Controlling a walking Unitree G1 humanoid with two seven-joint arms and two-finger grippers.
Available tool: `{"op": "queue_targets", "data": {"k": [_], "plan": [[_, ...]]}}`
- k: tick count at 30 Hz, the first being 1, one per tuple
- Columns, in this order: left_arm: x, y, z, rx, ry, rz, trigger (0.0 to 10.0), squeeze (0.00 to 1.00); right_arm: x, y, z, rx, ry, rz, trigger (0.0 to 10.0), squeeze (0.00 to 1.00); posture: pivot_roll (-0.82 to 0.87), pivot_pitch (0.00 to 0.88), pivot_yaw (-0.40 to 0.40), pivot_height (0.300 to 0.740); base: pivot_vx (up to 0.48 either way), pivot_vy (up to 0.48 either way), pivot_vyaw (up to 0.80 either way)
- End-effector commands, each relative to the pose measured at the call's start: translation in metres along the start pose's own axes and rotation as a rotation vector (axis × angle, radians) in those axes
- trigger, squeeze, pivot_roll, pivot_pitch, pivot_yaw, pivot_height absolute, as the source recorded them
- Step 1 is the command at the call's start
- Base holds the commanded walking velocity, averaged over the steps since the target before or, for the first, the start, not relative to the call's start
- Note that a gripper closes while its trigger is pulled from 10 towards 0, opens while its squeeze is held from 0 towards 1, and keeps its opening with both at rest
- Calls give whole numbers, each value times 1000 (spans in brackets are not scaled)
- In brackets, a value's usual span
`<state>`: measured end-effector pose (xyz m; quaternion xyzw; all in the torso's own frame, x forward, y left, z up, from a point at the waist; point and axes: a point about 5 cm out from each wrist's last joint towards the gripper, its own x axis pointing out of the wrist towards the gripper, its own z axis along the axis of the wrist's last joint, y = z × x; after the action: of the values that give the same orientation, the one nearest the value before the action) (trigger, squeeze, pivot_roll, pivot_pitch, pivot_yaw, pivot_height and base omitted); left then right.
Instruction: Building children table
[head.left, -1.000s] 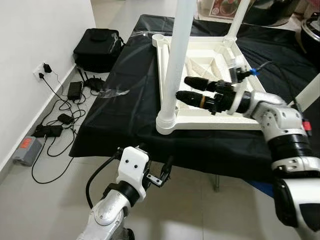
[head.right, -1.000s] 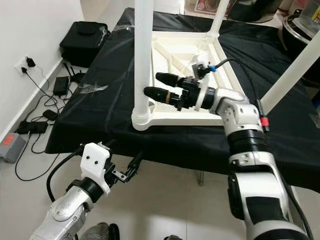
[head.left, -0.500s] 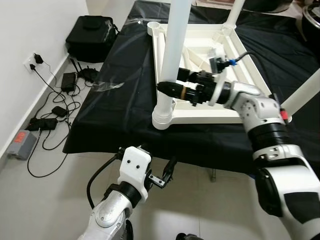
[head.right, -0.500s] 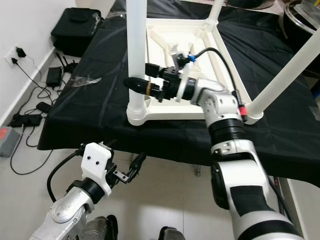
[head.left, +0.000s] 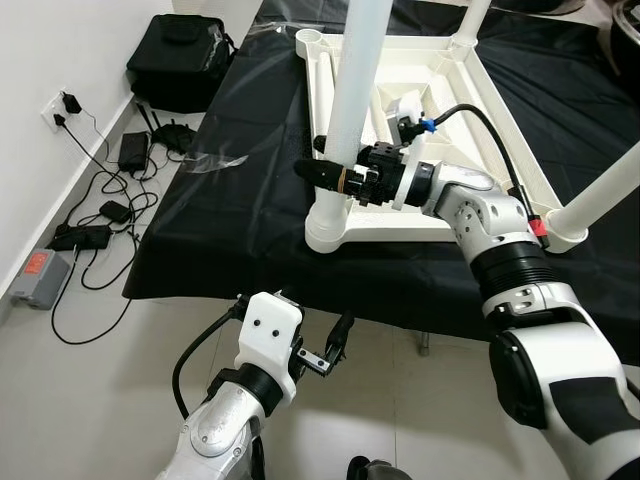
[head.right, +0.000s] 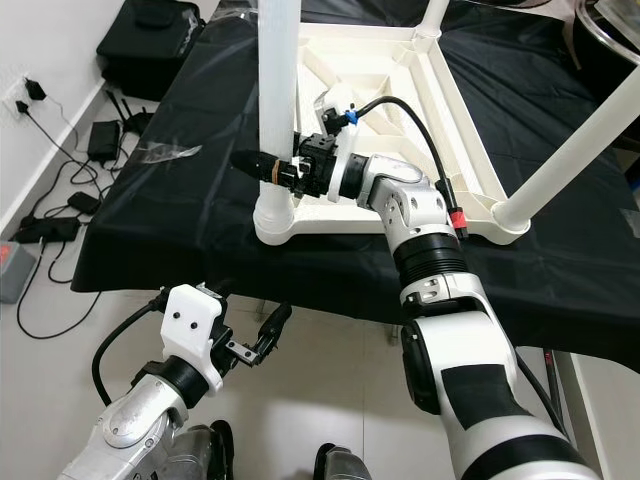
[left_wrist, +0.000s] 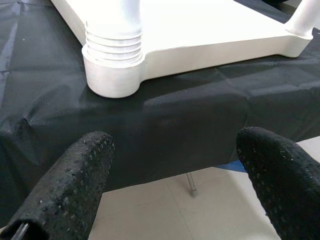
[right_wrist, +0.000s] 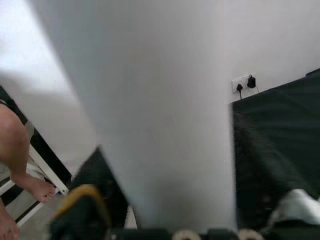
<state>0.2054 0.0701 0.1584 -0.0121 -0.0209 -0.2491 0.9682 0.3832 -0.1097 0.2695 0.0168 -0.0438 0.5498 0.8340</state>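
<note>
Along the white wall (head.left: 60, 40) at the far left, chargers and cables (head.left: 100, 215) trail over the pale tiled floor (head.left: 90, 390), with a black bag (head.left: 185, 65) lying farther back. Next comes a table draped in a black cloth (head.left: 240, 210), whose near edge overhangs open floor. The left gripper (head.left: 335, 340) hangs low in front of that edge, fingers spread apart with nothing between them, pointed at the cloth's drop. On the cloth lies the white children's table frame (head.left: 440, 215) turned upside down, its near-left corner socket close to the cloth's front edge. A white leg (head.left: 355, 110) stands upright in that socket. The right gripper (head.left: 322, 168) reaches in from the right, its black fingers open on either side of the leg just above the socket. Another leg (head.left: 605, 190) rises slanting at the near-right corner.
</note>
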Motion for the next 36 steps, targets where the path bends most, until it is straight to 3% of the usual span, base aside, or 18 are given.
{"op": "queue_targets", "data": {"k": [1, 8, 9, 15, 17, 20, 21, 22, 24, 25, 27, 30, 32, 36], "plan": [[-1, -3, -4, -9, 21, 2, 10000, 0, -7, -4, 4, -21, -6, -36, 0, 0, 156, 239, -100, 740, 0, 0, 0], [1, 0, -7, -8, 32, 4, 10000, 0, -22, -9, 6, -54, -12, -88, 0, 0, 157, 219, -91, 740, 0, 0, 0], [2, 1, -8, -3, 32, 4, 10000, 0, -32, -13, 2, -77, 16, -167, 0, 0, 156, 210, -85, 740, 0, 0, 0], [3, 2, -8, 5, 30, 2, 10000, 0, -47, -20, -9, -115, 78, -327, 0, 0, 155, 201, -83, 740, 0, 0, 0], [3, 4, -8, 10, 29, 1, 10000, 0, -61, -26, -18, -121, 135, -462, 0, 0, 151, 195, -75, 740, 0, 0, 0], [4, 5, -8, 12, 28, 0, 10000, 0, -69, -31, -23, -114, 166, -546, 0, 0, 150, 192, -72, 740, 0, 0, 0], [4, 5, -8, 16, 28, -2, 10000, 0, -78, -35, -29, -106, 197, -651, 0, 0, 146, 188, -67, 740, 0, 0, 0], [4, 5, -8, 16, 28, -2, 10000, 0, -78, -35, -29, -106, 197, -651, 0, 0, 146, 188, -67, 740, 0, 0, 0], [5, 7, -8, 21, 28, -3, 10000, 0, -89, -40, -36, -86, 226, -804, 0, 0, 149, 184, -63, 740, 0, 0, 0], [5, 7, -8, 21, 28, -3, 10000, 0, -89, -40, -36, -86, 226, -804, 0, 0, 149, 184, -63, 740, 0, 0, 0], [5, 8, -7, 25, 28, -5, 10000, 0, -92, -40, -42, -39, 208, -997, 0, 0, 154, 185, -59, 740, 0, 0, 0], [5, 8, -7, 27, 28, -5, 10000, 0, -92, -39, -43, -22, 195, -1064, 0, 0, 154, 185, -59, 740, 0, 0, 0], [5, 8, -7, 29, 28, -6, 10000, 0, -87, -36, -46, 17, 151, -1212, 0, 0, 154, 187, -55, 740, 0, 0, 0], [5, 8, -7, 30, 29, -7, 10000, 0, -77, -34, -47, 51, 94, -1358, 0, 0, 155, 194, -58, 740, 0, 0, 0]]}}
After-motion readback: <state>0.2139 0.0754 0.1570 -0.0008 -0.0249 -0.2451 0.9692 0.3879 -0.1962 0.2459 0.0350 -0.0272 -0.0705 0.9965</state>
